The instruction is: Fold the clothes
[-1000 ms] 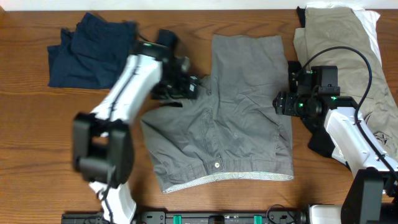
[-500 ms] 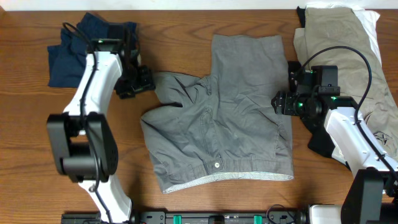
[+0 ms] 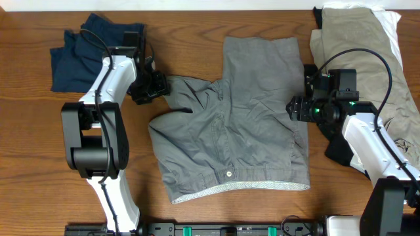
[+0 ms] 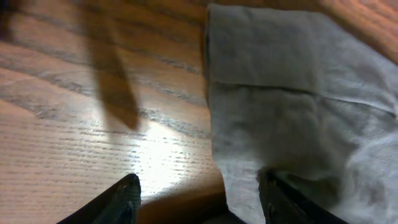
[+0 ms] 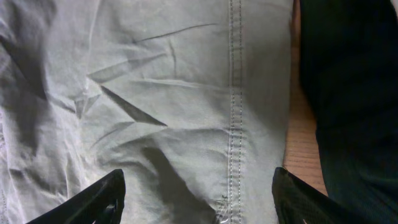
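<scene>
Since the earlier frames the left arm has swung off the middle of the grey shorts (image 3: 249,124) and out to their left leg hem, edging back in a little over the last half second; the right arm has not shifted.

Little of the folding looks done. The shorts lie open on the worktop (image 3: 39,144), waistband toward the robot and snap button (image 3: 228,174) showing, the left leg rumpled and drawn in, with no fold made yet. A navy garment (image 3: 85,56) sits crumpled at the far left and a khaki garment (image 3: 357,39) lies loose at the far right, both apparently waiting.

The left gripper (image 3: 157,84) hangs low at the hem, its fingers apart and straddling the fabric edge in the left wrist view, gripping nothing. The right gripper (image 3: 296,108) hovers at the shorts' right side seam, fingers also spread wide above the cloth.
</scene>
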You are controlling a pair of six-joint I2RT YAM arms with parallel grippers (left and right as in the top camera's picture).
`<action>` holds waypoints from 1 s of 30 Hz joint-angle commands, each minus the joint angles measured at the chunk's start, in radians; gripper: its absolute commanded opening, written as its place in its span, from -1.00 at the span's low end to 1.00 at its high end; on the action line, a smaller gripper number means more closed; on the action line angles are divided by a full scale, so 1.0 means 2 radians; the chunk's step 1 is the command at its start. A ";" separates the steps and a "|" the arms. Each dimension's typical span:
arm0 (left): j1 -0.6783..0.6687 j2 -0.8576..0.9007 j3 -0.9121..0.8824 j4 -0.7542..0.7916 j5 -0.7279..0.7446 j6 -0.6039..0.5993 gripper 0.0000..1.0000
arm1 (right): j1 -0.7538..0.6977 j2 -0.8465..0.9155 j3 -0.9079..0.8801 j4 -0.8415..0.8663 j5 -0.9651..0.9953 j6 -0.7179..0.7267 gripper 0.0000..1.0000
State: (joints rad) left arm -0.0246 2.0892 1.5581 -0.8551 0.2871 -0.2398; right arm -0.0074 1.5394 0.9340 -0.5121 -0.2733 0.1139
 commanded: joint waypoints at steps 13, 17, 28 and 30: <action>-0.021 0.044 -0.019 0.075 0.010 -0.005 0.26 | -0.003 -0.010 0.009 0.000 -0.008 -0.009 0.48; -0.024 0.045 -0.019 0.098 0.010 -0.005 0.04 | -0.003 -0.010 0.009 0.000 -0.008 -0.009 0.48; -0.040 0.045 -0.019 0.186 0.009 -0.005 -0.84 | -0.003 -0.010 0.009 0.002 -0.008 -0.009 0.48; -0.040 0.045 -0.019 0.214 0.009 -0.005 -0.84 | -0.003 -0.010 0.009 0.002 -0.008 -0.009 0.48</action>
State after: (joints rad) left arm -0.1062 2.1590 1.5238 -0.4641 0.3077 -0.2546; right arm -0.0074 1.5375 0.9340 -0.5114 -0.2783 0.1093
